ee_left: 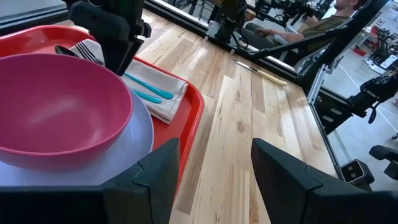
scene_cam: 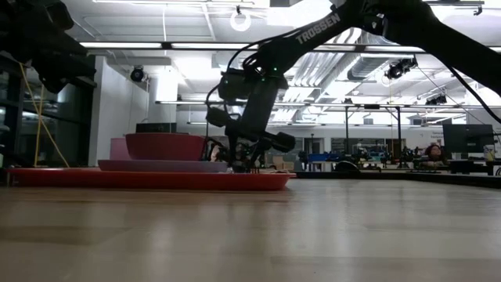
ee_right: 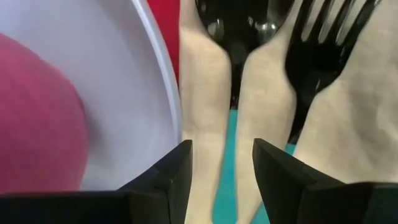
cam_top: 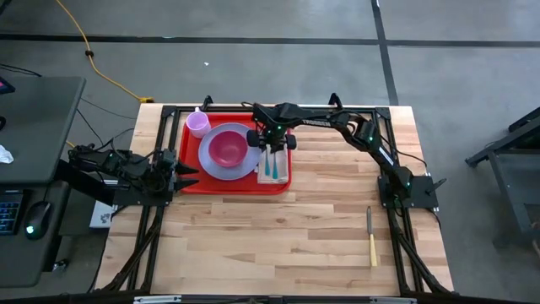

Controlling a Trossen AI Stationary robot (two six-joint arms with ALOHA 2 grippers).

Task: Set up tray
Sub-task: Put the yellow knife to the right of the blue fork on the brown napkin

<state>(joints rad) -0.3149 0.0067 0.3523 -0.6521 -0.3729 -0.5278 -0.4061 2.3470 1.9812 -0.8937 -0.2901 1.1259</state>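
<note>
- Tray [cam_top: 238, 185] lies at the table's [cam_top: 278, 245] far edge, holding plate [cam_top: 221, 166], bowl [cam_top: 226, 148], cup [cam_top: 198, 124], napkin [cam_top: 275, 174].
- Right gripper [cam_top: 272, 149] hovers over the napkin's spoon [ee_right: 239, 31] and fork [ee_right: 323, 43], fingers spread, gripping nothing.
- Left gripper [cam_top: 187, 176] waits beside the tray's left edge, fingers spread.

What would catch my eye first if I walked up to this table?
Probably the red tray at the far side of the table, holding a pink bowl on a lavender plate and a small cup. The right gripper hangs open just over a spoon and fork lying on a napkin beside the plate.
</note>
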